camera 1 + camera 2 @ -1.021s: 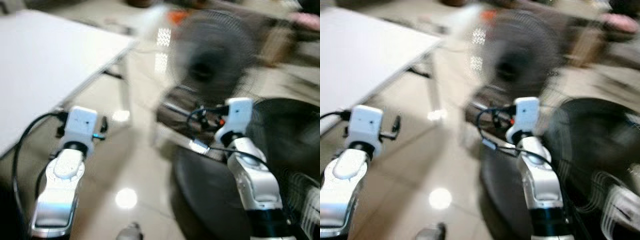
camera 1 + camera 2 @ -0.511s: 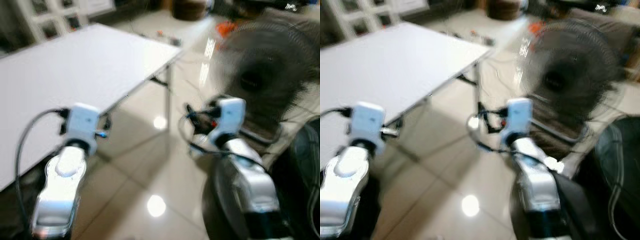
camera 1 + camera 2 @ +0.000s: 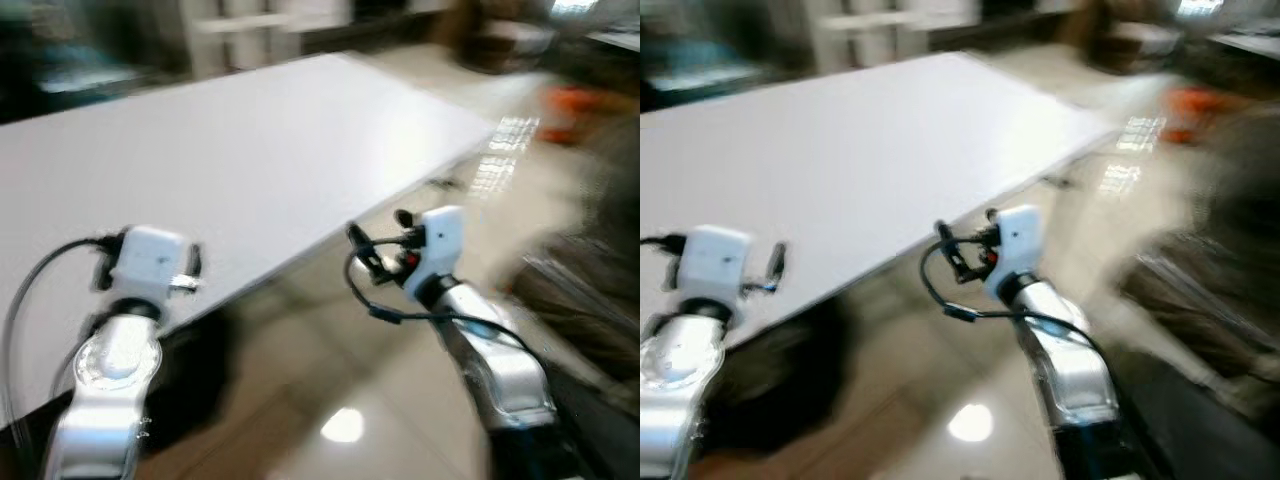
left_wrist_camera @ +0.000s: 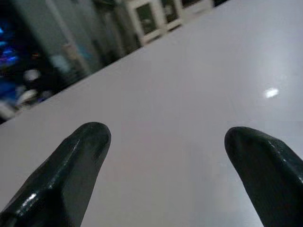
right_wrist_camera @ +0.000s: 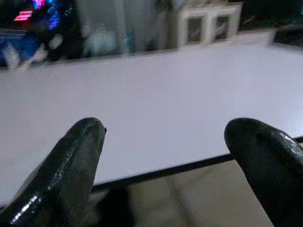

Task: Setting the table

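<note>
The worktop (image 3: 250, 150) is a broad, flat white rectangle with a thin dark edge, standing on a glossy tiled floor. It stretches away ahead and to the robot's left, its long near edge running diagonally, its far corner toward the right. Motion blur softens its outline.

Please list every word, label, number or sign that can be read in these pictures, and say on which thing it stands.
None can be read.
The white table carries no text.
The left gripper and right gripper show no markings.
Glowing pink and blue lights in the dark background are too blurred to read.
</note>
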Controlling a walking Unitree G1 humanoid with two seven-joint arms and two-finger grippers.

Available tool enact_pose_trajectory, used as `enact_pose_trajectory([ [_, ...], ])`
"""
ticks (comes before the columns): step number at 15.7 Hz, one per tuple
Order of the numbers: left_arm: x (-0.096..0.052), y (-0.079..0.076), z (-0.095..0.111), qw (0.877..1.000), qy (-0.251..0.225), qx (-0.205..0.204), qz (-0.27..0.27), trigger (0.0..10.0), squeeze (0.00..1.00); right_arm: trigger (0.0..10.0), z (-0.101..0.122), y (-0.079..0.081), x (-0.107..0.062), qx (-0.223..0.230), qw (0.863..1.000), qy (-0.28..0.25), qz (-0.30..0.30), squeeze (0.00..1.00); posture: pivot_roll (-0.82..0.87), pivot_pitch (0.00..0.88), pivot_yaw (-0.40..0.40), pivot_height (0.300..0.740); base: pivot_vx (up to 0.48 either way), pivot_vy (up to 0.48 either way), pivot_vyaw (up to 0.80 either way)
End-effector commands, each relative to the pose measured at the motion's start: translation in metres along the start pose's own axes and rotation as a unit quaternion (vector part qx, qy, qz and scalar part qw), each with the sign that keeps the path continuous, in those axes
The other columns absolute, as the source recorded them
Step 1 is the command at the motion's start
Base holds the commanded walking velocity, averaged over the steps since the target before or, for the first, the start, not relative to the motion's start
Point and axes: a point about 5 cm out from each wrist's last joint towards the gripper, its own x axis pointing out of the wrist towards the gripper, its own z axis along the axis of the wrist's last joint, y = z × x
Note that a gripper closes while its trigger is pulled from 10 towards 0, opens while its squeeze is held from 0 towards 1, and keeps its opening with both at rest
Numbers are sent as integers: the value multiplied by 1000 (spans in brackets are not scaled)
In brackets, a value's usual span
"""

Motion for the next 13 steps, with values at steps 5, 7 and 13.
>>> enact_pose_trajectory([
  [5, 0, 3, 1, 1000, -1, 11, 6, 10000, 0, 10000, 8, 10, 2, -6, 999, -14, 45, 1000, 96, 0, -67, 740, 0, 480, 800],
  [7, 0, 3, 2, 1000, -2, 13, 5, 10000, 0, 10000, 7, 12, 1, -7, 998, -13, 58, 1000, 96, 0, -65, 740, 0, 480, 800],
  [13, -11, -12, 7, 994, -22, 6, -107, 10000, 0, 10000, 8, 8, -11, -22, 993, -1, 120, 1000, 96, 0, -67, 740, 0, 480, 800],
])
